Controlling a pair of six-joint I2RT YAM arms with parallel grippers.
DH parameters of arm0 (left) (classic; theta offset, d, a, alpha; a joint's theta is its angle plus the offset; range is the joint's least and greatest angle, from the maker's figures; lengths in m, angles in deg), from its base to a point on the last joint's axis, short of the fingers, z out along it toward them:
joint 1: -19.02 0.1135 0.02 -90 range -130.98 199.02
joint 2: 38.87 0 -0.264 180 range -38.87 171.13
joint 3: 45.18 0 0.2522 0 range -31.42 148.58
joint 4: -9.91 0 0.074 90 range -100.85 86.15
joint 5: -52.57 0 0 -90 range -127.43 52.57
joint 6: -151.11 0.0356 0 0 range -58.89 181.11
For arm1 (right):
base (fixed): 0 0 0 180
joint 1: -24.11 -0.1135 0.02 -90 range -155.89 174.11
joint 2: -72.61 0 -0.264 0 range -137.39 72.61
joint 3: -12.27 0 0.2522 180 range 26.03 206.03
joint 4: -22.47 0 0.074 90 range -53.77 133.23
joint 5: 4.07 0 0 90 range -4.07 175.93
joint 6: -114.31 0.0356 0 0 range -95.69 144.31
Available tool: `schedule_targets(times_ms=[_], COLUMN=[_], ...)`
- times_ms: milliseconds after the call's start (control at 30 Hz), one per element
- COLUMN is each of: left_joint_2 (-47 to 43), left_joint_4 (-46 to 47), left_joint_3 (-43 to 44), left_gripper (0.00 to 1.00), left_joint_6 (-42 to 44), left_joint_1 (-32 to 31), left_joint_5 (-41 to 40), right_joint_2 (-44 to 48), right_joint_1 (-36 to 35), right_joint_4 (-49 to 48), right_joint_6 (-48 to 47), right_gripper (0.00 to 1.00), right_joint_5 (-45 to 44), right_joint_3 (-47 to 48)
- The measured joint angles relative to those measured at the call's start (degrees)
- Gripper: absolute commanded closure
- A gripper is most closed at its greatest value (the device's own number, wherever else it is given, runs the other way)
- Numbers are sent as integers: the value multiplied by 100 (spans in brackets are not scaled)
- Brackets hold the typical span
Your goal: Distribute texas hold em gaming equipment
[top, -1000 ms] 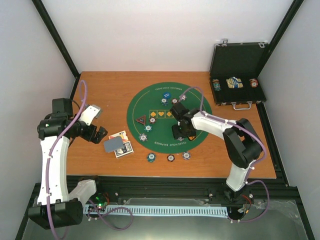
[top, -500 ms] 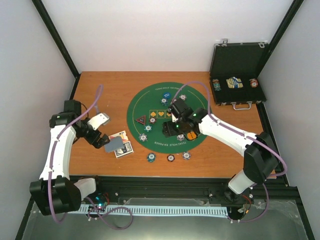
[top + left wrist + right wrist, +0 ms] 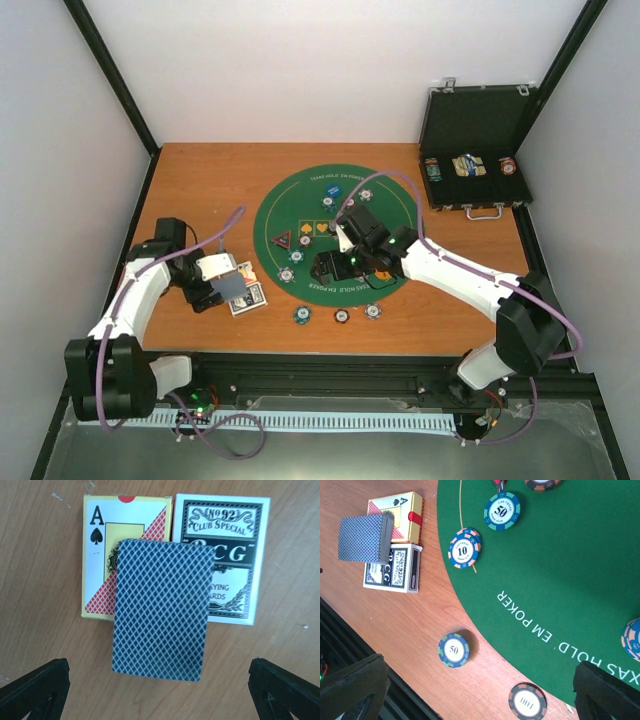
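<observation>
Left fingers (image 3: pixel 37 690) are standing wide apart, gripping nothing, hovering over the deck (image 3: pixel 160 610). Deck is lying back up across two card boxes, the ace box (image 3: pixel 100 550) and the black-and-white box (image 3: pixel 235 535), covering part of each. All three are sitting on the bare counter (image 3: pixel 45 605), left of the mat (image 3: pixel 290 205), toward the near edge.

Right fingers (image 3: pixel 605 692) are also spread wide, holding nothing, hanging over the mat's near-left rim. Below them a 10 chip (image 3: pixel 465 548) and a 50 chip (image 3: pixel 502 511) are lying on the mat. A second 50 chip (image 3: pixel 453 650) and a 100 chip (image 3: pixel 527 701) are lying on the counter just outside the mat.

Triangle marker (image 3: pixel 284 241) is sitting on the mat's left side, printed orange card-suit symbols just right of it, blue disc (image 3: pixel 332 190) farther back. Case (image 3: pixel 475 125) is standing open at the far right corner, well apart from the mat.
</observation>
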Motion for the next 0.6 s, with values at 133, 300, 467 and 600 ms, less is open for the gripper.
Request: schedule_targets(times_ms=[133,300,467,600], left_joint_2=[282,511,789,789], left_joint_4=[256,286,258,278], left_joint_3=[-17,-17,-17,-26], left_gripper=[0,0,0,0], left_joint_6=[98,247,376,472], left_joint_1=[0,0,0,0], left_joint_5=[-94,-74,-68,-46], right_joint_2=[0,0,0,0], right_joint_1=[0,0,-2,-2], right_joint_4=[-68,-101,-94,-81], right_joint_6=[0,-2,-7,-7], right_gripper=[0,0,0,0], right_joint_5=[28,22,7,2], right_joint_3=[-116,-125,-125,-125])
